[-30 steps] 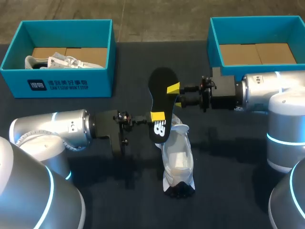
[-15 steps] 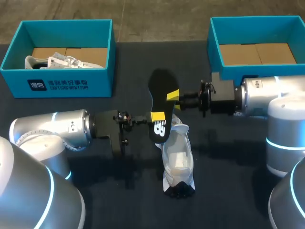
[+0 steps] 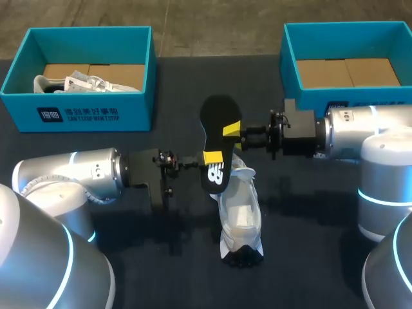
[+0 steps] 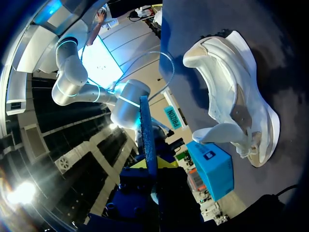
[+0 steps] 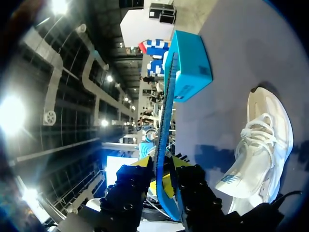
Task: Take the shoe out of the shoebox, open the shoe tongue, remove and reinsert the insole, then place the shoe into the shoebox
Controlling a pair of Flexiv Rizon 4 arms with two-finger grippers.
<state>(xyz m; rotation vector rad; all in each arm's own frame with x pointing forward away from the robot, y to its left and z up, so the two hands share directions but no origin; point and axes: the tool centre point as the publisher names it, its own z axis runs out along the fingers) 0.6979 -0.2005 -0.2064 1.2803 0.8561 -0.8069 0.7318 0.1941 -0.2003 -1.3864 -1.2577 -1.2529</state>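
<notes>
The black insole point(image 3: 217, 138) stands on edge above the white shoe point(image 3: 239, 215), which lies on the dark table with its toe toward the back. My left gripper point(image 3: 212, 158) is shut on the insole's lower, heel part. My right gripper point(image 3: 233, 129) is around its right edge higher up. In the left wrist view the insole point(image 4: 146, 130) shows edge-on, rising from between that gripper's point(image 4: 149, 169) fingers, with the shoe point(image 4: 236, 96) beside it. In the right wrist view the insole point(image 5: 166, 111) runs between that gripper's point(image 5: 164, 181) fingers, and the shoe point(image 5: 260, 145) lies to the side.
A teal shoebox point(image 3: 84, 96) at the back left holds another white shoe point(image 3: 77, 82). A second teal shoebox point(image 3: 290, 64) at the back right shows only its cardboard floor. Both arms lie low across the table's middle.
My right gripper has slid slightly left and lower along the insole's edge, and its fingers have drawn in on it. The left gripper and the shoe have stayed put.
</notes>
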